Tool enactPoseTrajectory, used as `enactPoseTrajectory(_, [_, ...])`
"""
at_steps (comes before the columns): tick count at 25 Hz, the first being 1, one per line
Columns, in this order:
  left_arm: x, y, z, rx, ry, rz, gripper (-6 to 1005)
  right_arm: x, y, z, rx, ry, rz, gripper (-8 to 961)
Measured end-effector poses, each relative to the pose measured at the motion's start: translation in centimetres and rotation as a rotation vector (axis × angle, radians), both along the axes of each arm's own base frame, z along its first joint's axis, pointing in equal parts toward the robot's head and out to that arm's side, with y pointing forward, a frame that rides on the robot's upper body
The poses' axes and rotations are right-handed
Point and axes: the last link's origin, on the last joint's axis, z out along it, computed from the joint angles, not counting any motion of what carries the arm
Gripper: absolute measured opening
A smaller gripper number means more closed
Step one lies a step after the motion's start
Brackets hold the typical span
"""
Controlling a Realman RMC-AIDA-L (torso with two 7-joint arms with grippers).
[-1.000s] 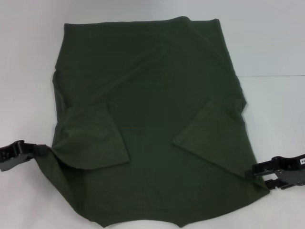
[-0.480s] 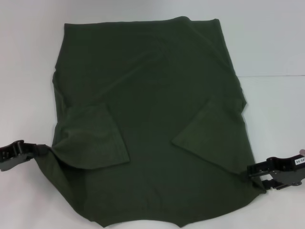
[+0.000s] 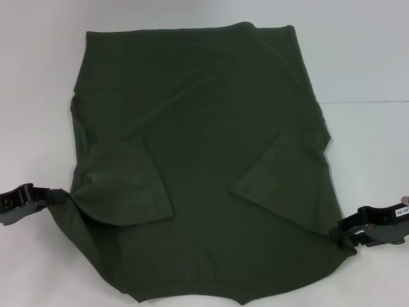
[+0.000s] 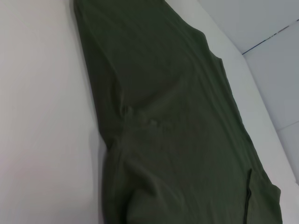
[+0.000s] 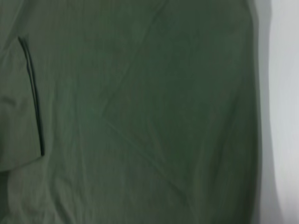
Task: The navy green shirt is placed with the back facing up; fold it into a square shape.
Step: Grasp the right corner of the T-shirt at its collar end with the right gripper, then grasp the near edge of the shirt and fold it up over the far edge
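Now the navy green shirt (image 3: 204,160) is being gripped at frame's lower left by the left gripper (image 3: 56,197), jaws closed on cloth, while at lower right the right gripper is still closing.

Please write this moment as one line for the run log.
step: side grasp | navy green shirt: flat, sleeves folded inward | left gripper: at left edge | right gripper: at right edge | table: white

A white table (image 3: 364,57) carries the navy green shirt (image 3: 204,160), spread flat, sleeves folded inward.

A small white label (image 3: 402,212) sits on the right pincer (image 3: 342,231), but its dark characters cannot be read.
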Motion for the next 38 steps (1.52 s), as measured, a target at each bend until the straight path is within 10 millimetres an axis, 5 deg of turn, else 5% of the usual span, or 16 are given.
enactPoseTrajectory(6, [0.0,0.0,0.0,0.003,-0.001,0.0,21,0.0,0.1,0.1,0.003,-0.002,0.002,359])
enactPoseTrajectory(31, [0.2,0.1,0.1,0.009,-0.004,-0.009,21,0.1,0.1,-0.2,-0.003,-0.036,0.091,15])
enactPoseTrajectory(38, [0.2,-0.3,0.5,-0.001,-0.018,-0.023,20,0.1,0.4,1.2,0.018,-0.05,0.159,23])
